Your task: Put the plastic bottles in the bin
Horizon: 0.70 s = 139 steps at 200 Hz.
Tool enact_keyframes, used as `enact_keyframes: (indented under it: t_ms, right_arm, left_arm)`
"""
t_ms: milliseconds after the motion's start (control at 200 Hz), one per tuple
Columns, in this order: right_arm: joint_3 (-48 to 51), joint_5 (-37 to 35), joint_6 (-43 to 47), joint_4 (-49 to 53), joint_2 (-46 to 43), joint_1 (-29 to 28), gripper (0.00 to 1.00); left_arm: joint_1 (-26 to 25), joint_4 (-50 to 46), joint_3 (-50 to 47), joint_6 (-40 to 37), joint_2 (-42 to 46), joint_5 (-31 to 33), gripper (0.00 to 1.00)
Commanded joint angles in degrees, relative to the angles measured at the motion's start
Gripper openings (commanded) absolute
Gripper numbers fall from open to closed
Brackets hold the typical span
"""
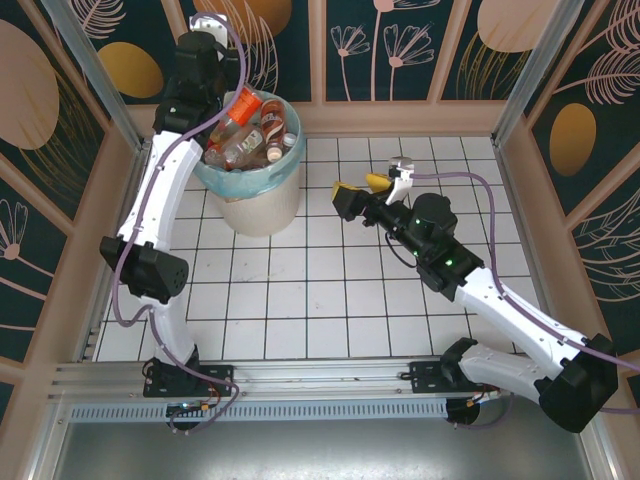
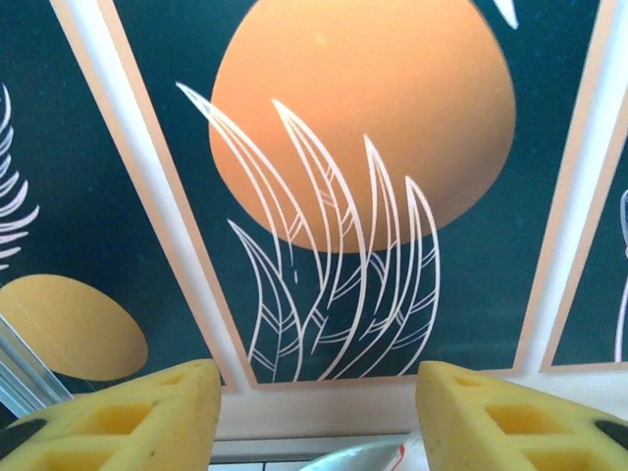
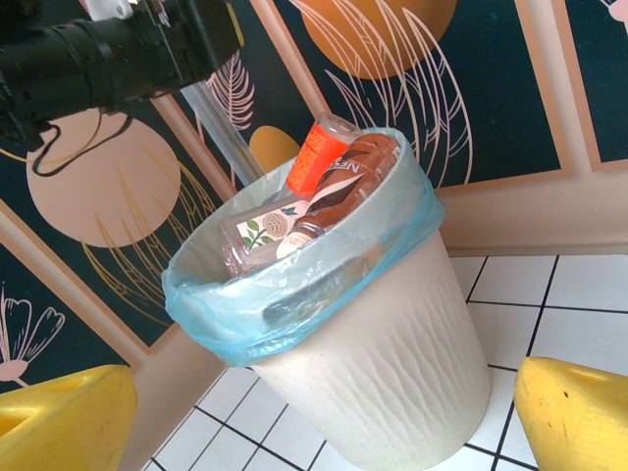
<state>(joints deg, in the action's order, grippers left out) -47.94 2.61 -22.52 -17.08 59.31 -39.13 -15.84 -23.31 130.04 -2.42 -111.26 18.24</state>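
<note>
The left gripper [image 2: 319,412] hangs over the bin [image 1: 262,205], fingers apart with only the wall between them, probably so a bottle can drop in; a pale sliver at the bottom edge of its wrist view is cut off, likely a bottle. The bottles [image 3: 319,191] are heaped above the rim. The right gripper [image 1: 365,187] sits wide open and empty beside the bin, whose liner hides the heap's depth

The counter [image 1: 330,300] is laid with white square tiles and dark grout. Dark teal wall panels [image 1: 395,45] framed in peach strips enclose it, printed with orange discs [image 2: 363,128] and white leaf outlines. Aluminium posts [image 1: 540,70] stand at the back corners. The light is bright and even.
</note>
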Motion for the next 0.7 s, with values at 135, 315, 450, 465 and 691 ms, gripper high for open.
enact_keyframes:
  t_ms: [135,315,450,465,691]
  right_arm:
    - [-1.01,-0.59,-1.28,-0.22,-0.65,0.89,0.99]
    - [-1.02,0.11,-1.86,-1.11,0.36,1.08,0.99]
    - [-1.08,0.51,-2.26,-1.16,0.95,1.25,0.99]
    - [-1.1,0.61,-2.33,-1.19,1.0,1.28,0.99]
    - [-1.6,1.52,-2.92,-1.9,2.15,1.39,0.99]
  left_arm:
    - [0.81,-6.03,-4.41,3.18,-4.45,-8.65,0.53]
    - [0.86,-9.56,-7.08,3.95,-6.82,-7.89,0.5]
    - [0.81,-5.59,-14.51,4.33,-3.34,-7.66,0.5]
    - [0.81,-5.13,-15.15,4.3,-2.94,-7.67,0.5]
    - [0.83,-1.94,-12.99,4.65,-0.04,-7.96,0.54]
